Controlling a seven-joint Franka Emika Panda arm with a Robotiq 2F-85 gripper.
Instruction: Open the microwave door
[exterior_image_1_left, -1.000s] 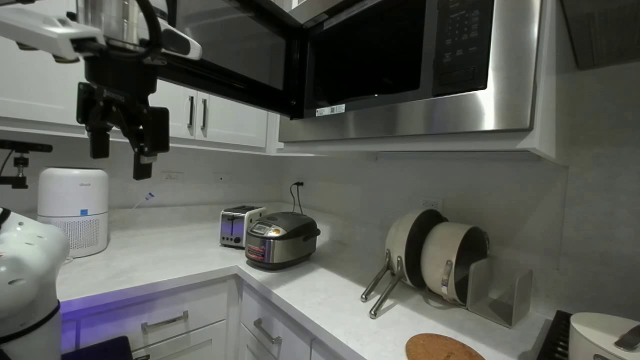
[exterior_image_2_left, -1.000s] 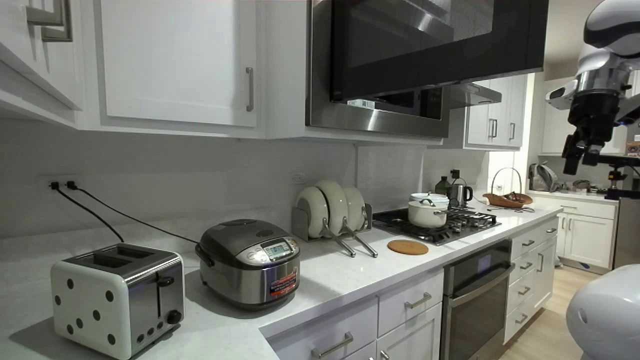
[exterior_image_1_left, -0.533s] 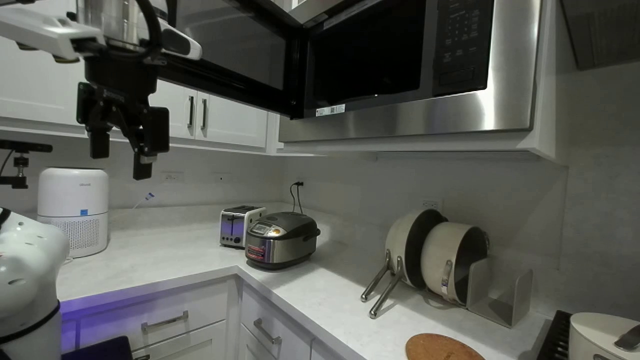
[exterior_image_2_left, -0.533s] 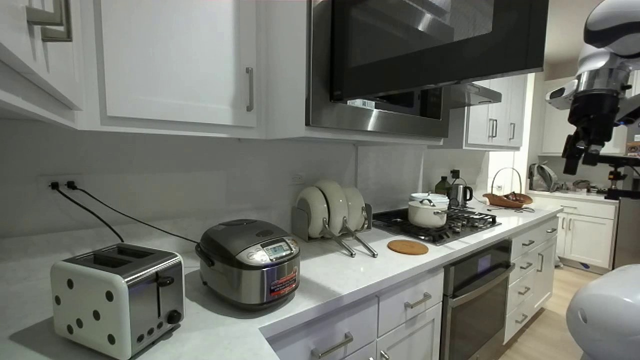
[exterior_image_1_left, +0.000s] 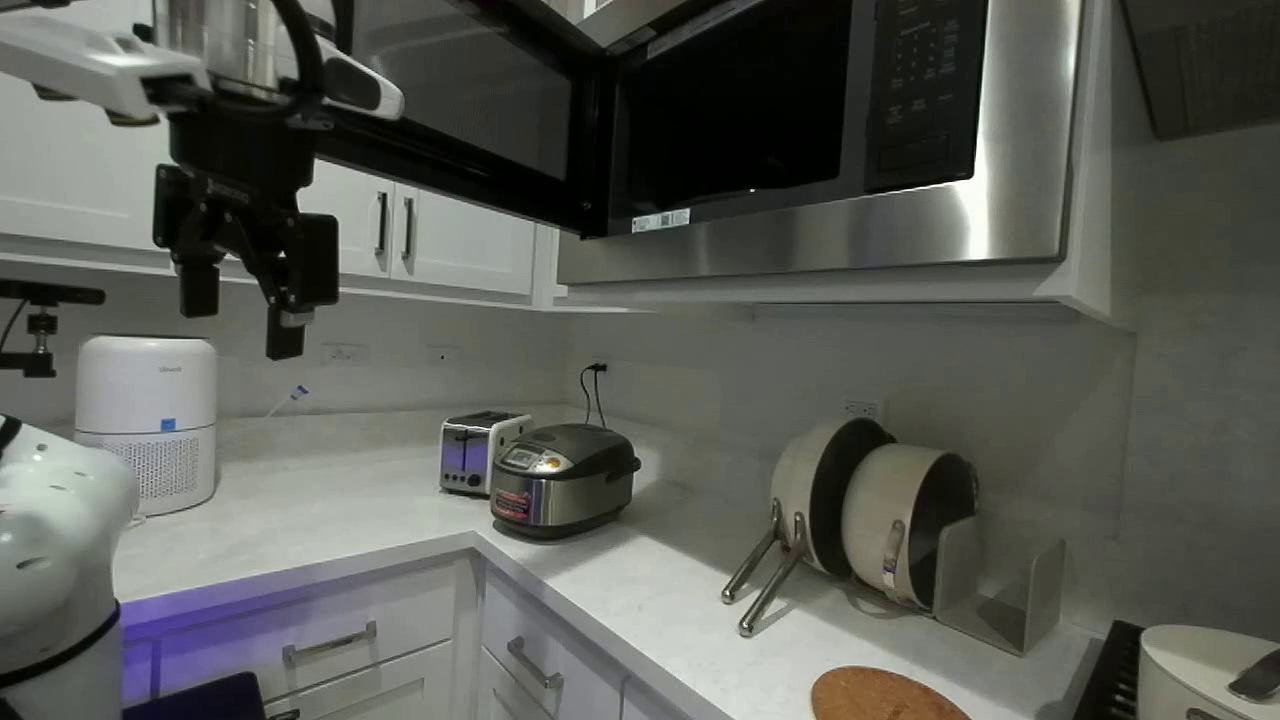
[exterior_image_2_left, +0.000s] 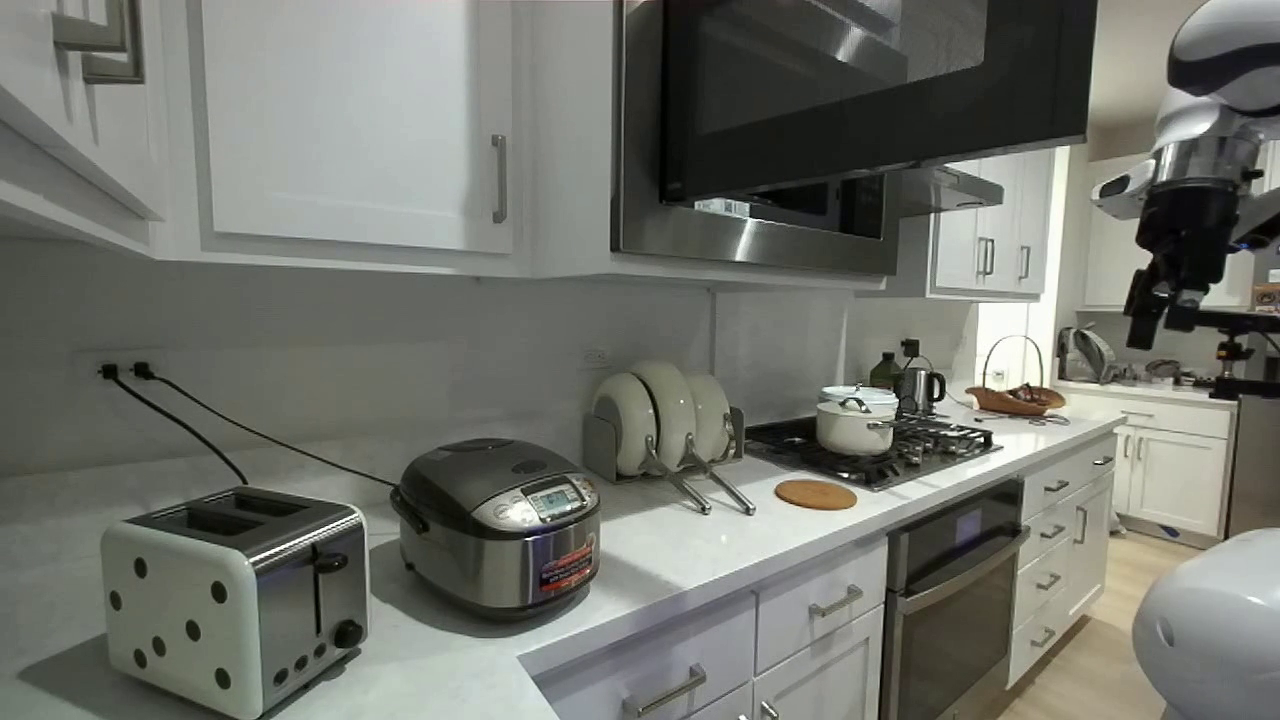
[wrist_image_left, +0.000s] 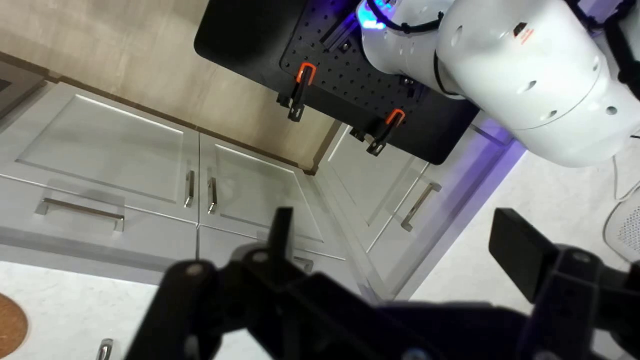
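The microwave door (exterior_image_1_left: 470, 90), a dark glass panel in a black frame, stands swung far out from the microwave (exterior_image_1_left: 820, 240), and the dark cavity shows. In an exterior view the door (exterior_image_2_left: 880, 120) juts out past the microwave front. My gripper (exterior_image_1_left: 242, 315) points downward, its fingers spread with nothing between them. Seen from an exterior view, the gripper (exterior_image_2_left: 1162, 322) hangs lower than the door, beyond its free edge, with a gap between. In the wrist view the gripper (wrist_image_left: 395, 217) is wide apart over cabinets and counter; the door is out of that view.
On the counter stand a toaster (exterior_image_2_left: 235, 600), a rice cooker (exterior_image_2_left: 500, 530), racked pans (exterior_image_2_left: 660, 415) and an air purifier (exterior_image_1_left: 146, 420). White wall cabinets (exterior_image_1_left: 455, 235) lie behind the gripper. A camera on a stand (exterior_image_1_left: 40, 320) is near the arm. Black mounting plate (wrist_image_left: 350, 75) below.
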